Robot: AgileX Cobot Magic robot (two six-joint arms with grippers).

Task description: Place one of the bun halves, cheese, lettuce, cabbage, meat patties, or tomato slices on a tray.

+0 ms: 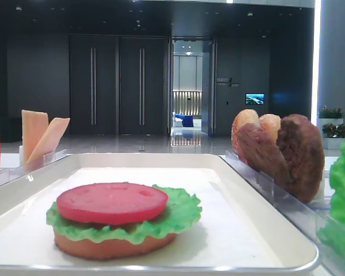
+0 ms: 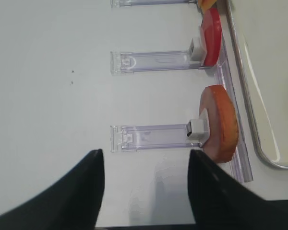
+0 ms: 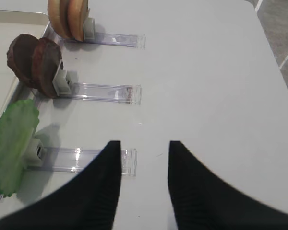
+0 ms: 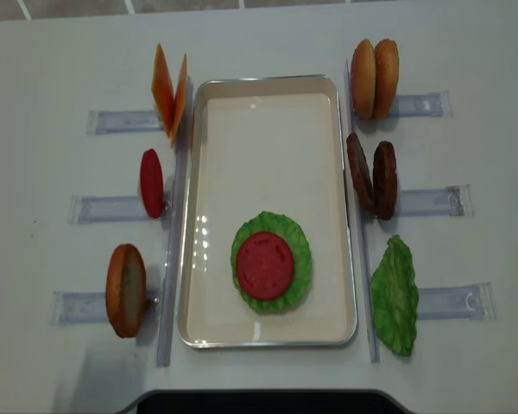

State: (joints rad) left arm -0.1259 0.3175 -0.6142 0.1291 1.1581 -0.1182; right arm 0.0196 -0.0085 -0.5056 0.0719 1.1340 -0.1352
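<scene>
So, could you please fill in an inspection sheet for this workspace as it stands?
Surface: white table, bare around the holders.
Job's things: tray holds a stack, bun half under lettuce under tomato slice. Left of the tray, upright in holders: cheese, a second tomato slice, a bun half. Right of it: bun halves, meat patties, a lettuce leaf.
Clutter: nothing seen beyond the clear plastic holders.
Claws: left claw and right claw open, empty, over bare table.
Cables: nothing seen.
Surroundings: dark hall with doors.
</scene>
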